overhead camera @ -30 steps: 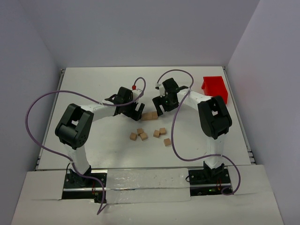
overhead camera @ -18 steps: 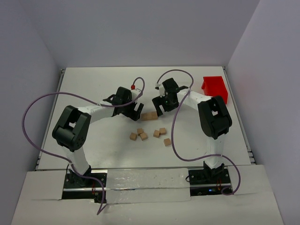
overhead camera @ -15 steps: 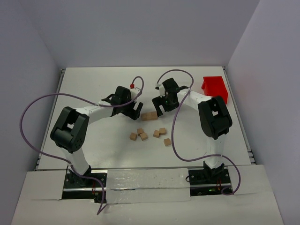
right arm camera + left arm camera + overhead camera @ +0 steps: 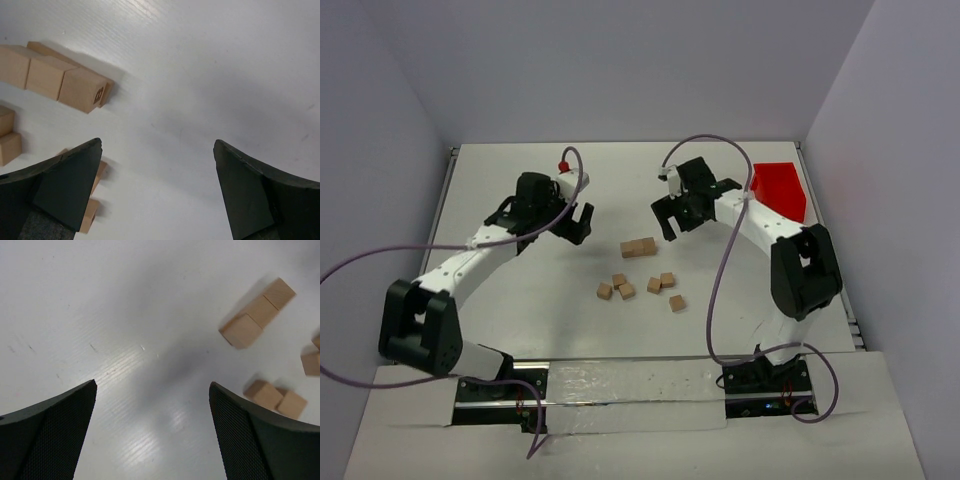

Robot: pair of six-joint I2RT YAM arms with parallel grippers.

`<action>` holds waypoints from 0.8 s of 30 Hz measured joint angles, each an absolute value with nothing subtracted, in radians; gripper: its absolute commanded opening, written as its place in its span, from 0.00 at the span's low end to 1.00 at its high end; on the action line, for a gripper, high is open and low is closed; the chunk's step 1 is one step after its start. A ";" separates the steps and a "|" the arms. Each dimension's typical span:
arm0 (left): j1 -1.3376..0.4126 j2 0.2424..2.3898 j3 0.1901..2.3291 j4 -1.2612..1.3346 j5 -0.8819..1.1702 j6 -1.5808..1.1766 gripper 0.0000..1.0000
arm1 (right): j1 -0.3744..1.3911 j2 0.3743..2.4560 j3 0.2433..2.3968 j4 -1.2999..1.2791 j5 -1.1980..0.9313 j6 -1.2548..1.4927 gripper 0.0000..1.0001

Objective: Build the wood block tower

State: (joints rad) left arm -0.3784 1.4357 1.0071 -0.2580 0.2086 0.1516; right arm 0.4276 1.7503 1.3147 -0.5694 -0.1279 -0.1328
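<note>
Top view: the tower (image 4: 639,247), two stacked rows of three cubes, sits mid-table (image 4: 520,300) between left gripper (image 4: 573,224) and right gripper (image 4: 669,224), both spread wide and empty. Loose wood blocks (image 4: 627,290) lie nearer the bases. Red bin (image 4: 780,190) shows in the top view only. Only the right wrist view shows the dark mark on the end cube (image 4: 82,90).

- Wood blocks (image 4: 627,291): plain light tan; the loose ones lie at 6 o'clock of the tower (image 4: 639,247), which is the same tan.
- Dark mark (image 4: 98,95): a small print on one face of the tower's end cube.
- Bin (image 4: 780,190): solid red, at 2 o'clock on the table (image 4: 560,320), which is white and finely ribbed.
- Left arm (image 4: 470,260), right arm (image 4: 760,225): white links, black joints.
- Cables (image 4: 720,290): purple.
- Left gripper (image 4: 152,435): black fingers (image 4: 45,440) with a fine mesh pattern.
- Right gripper (image 4: 157,190): dark, plain fingers (image 4: 250,200).
</note>
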 measured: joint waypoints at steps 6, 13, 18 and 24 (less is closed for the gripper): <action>-0.372 1.173 0.928 -0.379 0.378 0.330 0.92 | 0.427 1.574 1.263 -0.600 -0.130 -0.150 1.00; -0.377 1.129 0.927 -0.650 0.581 0.617 0.88 | 0.404 1.373 1.161 -0.624 -0.164 -0.170 1.00; -0.395 1.176 0.919 -0.753 0.624 0.738 0.86 | 0.379 1.270 1.055 -0.637 -0.198 -0.189 1.00; -0.513 1.253 0.885 -0.735 0.596 0.785 0.81 | 0.350 1.209 0.968 -0.658 -0.241 -0.225 1.00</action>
